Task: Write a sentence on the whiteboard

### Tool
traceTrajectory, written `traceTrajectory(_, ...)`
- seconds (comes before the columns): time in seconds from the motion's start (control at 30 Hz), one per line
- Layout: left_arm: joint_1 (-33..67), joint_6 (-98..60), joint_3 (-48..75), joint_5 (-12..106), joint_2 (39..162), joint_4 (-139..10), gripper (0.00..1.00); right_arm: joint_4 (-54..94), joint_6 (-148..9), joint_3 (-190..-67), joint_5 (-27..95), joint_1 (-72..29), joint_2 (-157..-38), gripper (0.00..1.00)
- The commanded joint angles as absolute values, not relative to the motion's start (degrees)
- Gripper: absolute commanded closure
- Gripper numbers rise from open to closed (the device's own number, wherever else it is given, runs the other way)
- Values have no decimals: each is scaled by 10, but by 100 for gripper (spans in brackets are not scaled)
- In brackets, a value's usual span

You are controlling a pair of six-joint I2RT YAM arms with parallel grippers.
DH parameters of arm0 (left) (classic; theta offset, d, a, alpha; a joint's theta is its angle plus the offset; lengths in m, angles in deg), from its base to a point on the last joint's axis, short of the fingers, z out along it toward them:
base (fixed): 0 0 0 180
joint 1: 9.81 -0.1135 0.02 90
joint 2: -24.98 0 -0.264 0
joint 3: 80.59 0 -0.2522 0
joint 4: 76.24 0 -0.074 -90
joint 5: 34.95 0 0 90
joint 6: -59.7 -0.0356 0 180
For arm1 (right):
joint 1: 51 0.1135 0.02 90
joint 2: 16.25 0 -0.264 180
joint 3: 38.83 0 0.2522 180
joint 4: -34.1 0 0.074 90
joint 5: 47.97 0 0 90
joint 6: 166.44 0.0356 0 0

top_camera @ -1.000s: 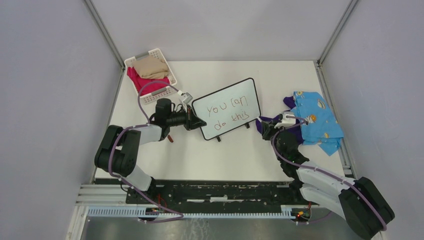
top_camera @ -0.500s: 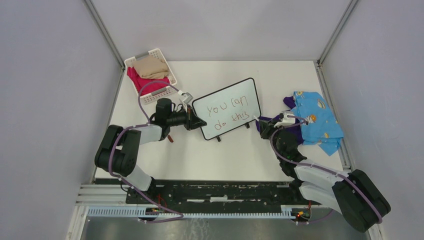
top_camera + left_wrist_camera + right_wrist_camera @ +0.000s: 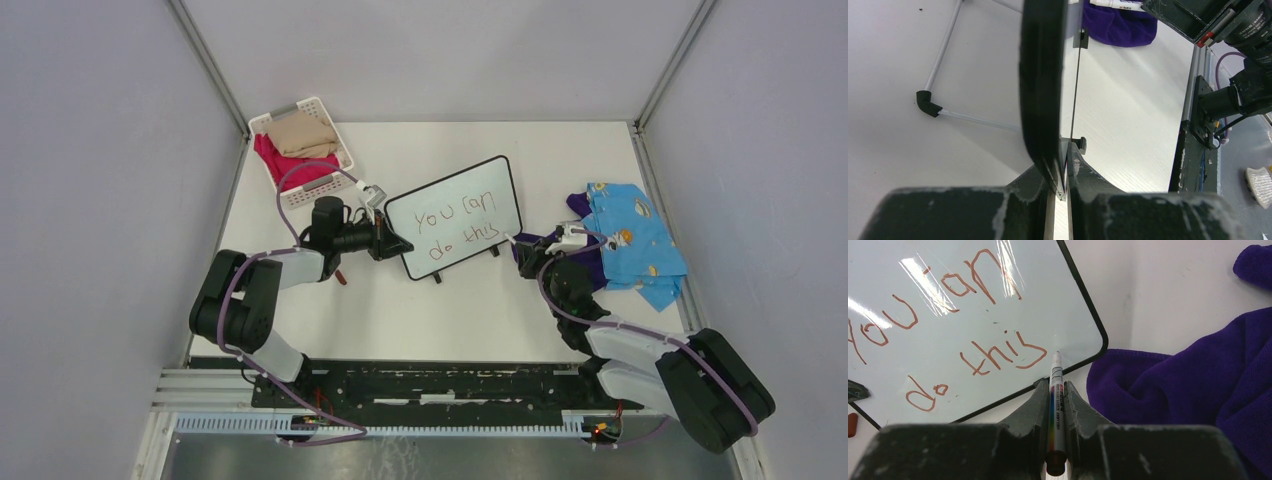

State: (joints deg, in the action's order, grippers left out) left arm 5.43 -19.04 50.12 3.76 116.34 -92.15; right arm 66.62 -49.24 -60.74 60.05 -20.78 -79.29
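Working near to far: the right gripper (image 3: pixel 1054 392) has its jaws clamped tight on a slim white marker pen with a rainbow stripe (image 3: pixel 1055 371); the nib points at the small white-faced, black-framed whiteboard (image 3: pixel 973 315), just past the last "s"; can't tell if it's actually touching the surface or hovering a hair off.

The left gripper (image 3: pixel 1062 167) is pinched shut on the board's black frame edge, propping it tilted up on the white table (image 3: pixel 460 310), roughly mid-table between the two arms.

The board reads "you can do this" in reddish ink on two lines; so my guess is the writing step is basically finished, or at most wants a full stop. Next move probably calls for backing the pen straight off without dragging a stray line, while the left side keeps the board steady.

A crumpled purple cloth (image 3: pixel 1198 385) lies right beside the board's corner; a white slatted basket (image 3: pixel 262 122) holding folded clothes sits at the far left.
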Motion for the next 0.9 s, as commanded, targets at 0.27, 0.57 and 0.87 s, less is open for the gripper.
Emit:
traceTrajectory(0.27, 61, -245, 511, 108, 1182, -864, 98, 721, -484, -632, 585, -217, -818, 100)
traceTrajectory(0.57, 62, -245, 511, 107, 1182, -863, 98, 729, -483, -635, 575, -220, -833, 100)
traceTrajectory(0.87, 62, -246, 513, 108, 1181, -863, 98, 732, -482, -634, 571, -223, -841, 100)
